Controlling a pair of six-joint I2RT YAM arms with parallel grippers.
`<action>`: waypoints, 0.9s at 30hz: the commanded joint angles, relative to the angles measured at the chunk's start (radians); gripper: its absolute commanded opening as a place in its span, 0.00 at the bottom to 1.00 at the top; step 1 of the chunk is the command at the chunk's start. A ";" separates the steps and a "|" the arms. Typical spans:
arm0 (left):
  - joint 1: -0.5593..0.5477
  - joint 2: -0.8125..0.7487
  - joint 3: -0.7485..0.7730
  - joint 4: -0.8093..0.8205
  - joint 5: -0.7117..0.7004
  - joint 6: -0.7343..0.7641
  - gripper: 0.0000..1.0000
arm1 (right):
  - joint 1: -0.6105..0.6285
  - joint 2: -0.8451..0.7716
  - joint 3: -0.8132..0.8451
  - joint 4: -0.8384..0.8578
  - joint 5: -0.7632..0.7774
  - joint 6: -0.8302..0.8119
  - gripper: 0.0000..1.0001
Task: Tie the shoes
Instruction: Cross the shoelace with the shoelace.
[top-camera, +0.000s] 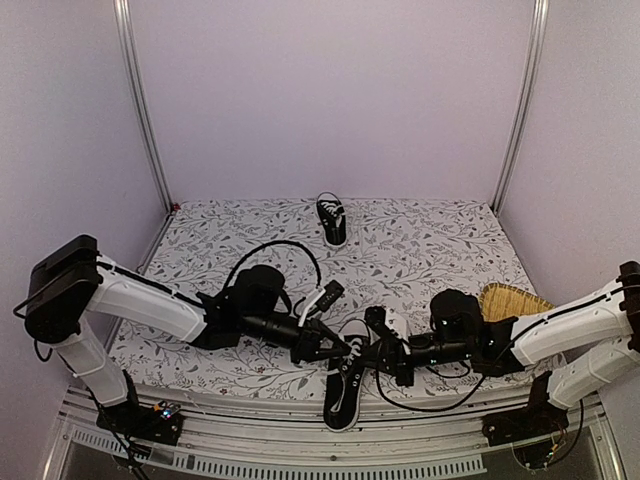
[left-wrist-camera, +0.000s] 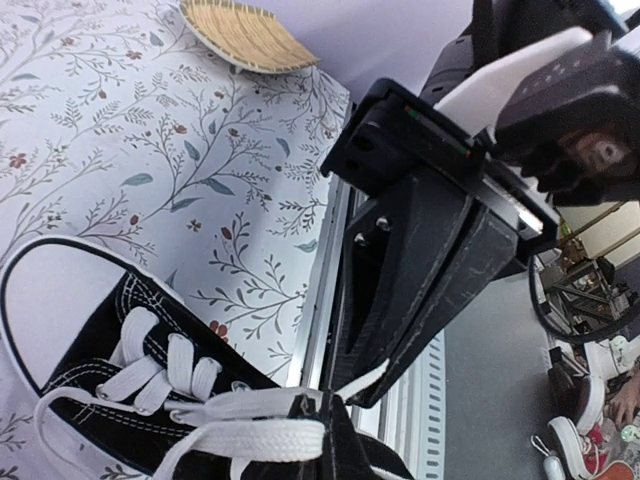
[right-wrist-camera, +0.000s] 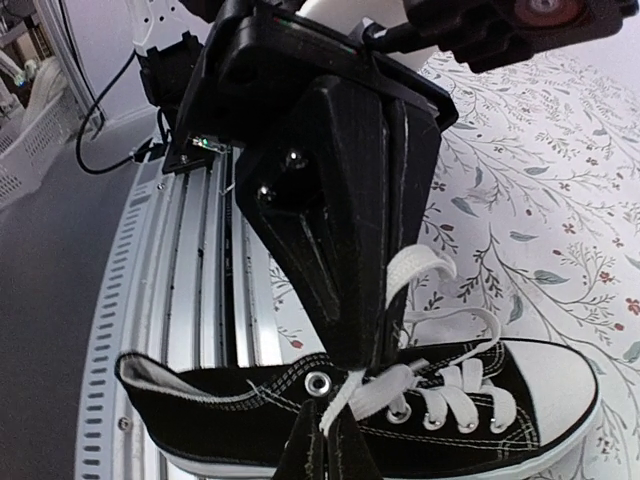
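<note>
Tugging with the left gripper (top-camera: 343, 352) and right gripper (top-camera: 373, 356) both clamped on the laces (right-wrist-camera: 415, 270), the shoe (top-camera: 341, 400) below them could be dragged off the counter (top-camera: 420, 250).

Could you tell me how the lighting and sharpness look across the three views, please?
Top external: soft, even light, little shadow; wide-lens distortion bows the frame posts. Left wrist: laces sharp, right gripper dark and low in detail. Right wrist: shoe crisp, no glare.

Top camera high, looking down — wrist cameras close, opposed, sharing near shoe (right-wrist-camera: 220, 415).
</note>
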 joint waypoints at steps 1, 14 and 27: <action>0.020 -0.024 -0.010 -0.078 -0.176 0.020 0.00 | 0.007 -0.012 0.122 -0.219 -0.140 0.150 0.03; -0.081 0.026 0.031 -0.082 -0.361 -0.058 0.00 | 0.008 0.086 0.411 -0.796 0.475 0.210 0.03; -0.167 0.120 0.121 -0.138 -0.503 -0.139 0.00 | 0.008 0.050 0.496 -1.110 0.705 0.372 0.03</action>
